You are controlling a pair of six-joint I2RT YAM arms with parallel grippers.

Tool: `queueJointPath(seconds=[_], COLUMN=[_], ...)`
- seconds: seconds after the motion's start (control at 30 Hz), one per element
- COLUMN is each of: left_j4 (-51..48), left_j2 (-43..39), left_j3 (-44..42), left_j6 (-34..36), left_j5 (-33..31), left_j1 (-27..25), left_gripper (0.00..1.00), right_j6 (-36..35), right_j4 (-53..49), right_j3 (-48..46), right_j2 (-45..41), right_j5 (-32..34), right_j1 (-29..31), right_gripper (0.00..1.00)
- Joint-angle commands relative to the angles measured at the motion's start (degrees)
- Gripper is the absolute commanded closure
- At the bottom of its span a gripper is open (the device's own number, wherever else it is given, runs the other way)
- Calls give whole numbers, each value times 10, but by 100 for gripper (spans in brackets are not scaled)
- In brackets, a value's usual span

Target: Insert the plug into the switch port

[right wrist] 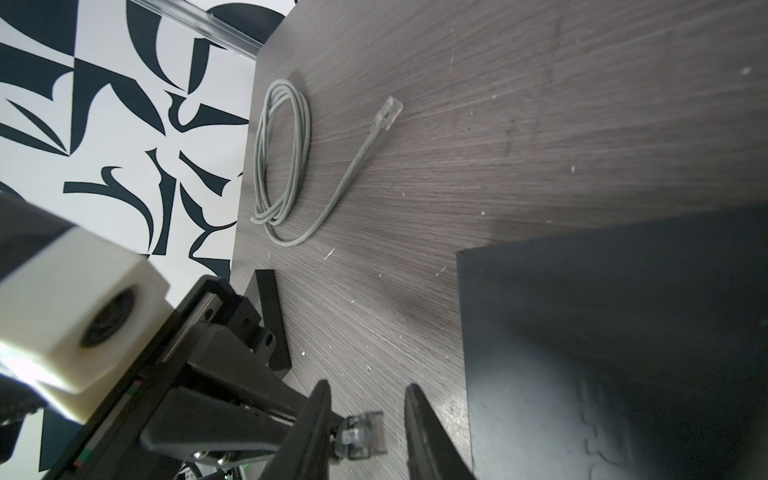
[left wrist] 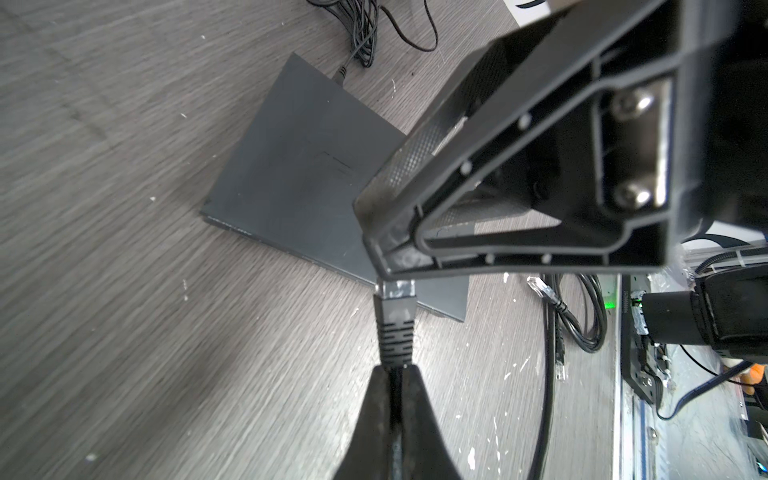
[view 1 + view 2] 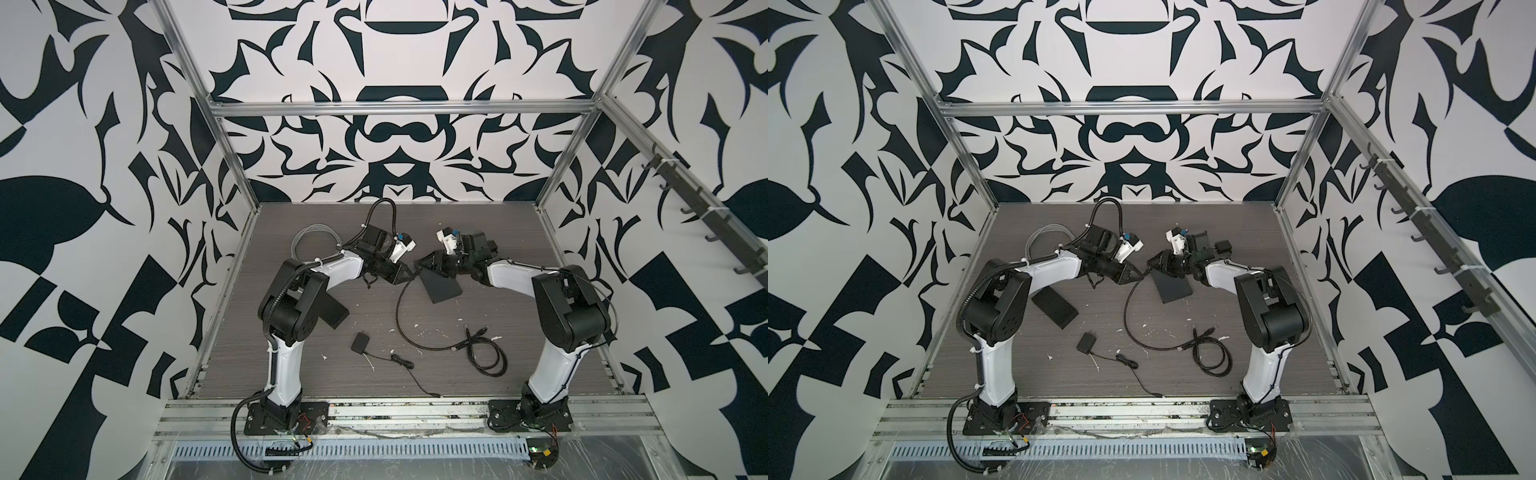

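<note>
While the left gripper [image 2: 395, 374] pinches the ribbed boot of the black Ethernet cable [image 3: 398, 316] with its jaws tight together, the clear plug [image 1: 363, 434] juts out past its fingertips. The right gripper [image 1: 366, 384] straddles that plug with jaws parted, a gap showing on one side. Both arms bend at the elbow and reach inward, so the grippers meet tip to tip above the tabletop's [image 3: 498, 232] middle. The plug hangs just beside a corner of the flat black switch [image 3: 442, 286], not in it. A gray Ethernet cable [image 1: 282, 158] lies coiled near the far left corner; a ribbed black box [image 3: 334, 309] sits toward the left edge.
</note>
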Motion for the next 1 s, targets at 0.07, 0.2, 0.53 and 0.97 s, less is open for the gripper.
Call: queueJointPath(seconds=[0.07, 0.2, 0.53, 0.97], left_j4=[5, 7, 10, 163], left_j2=[-27, -25, -17, -16], left_j3=[-3, 0, 10, -69], left_j6=[1, -3, -1, -40], left_j5=[18, 22, 5, -73], left_j1=[-1, -1, -1, -12], left_gripper=[96, 96, 95, 59], right_j6=[0, 29, 76, 187], right_j4=[1, 42, 110, 240], right_j3=[-13, -27, -50, -64], right_j2=[-17, -16, -8, 52], right_j5=[-8, -25, -60, -70], right_j1=[-5, -5, -6, -41], right_gripper=[69, 71, 89, 95])
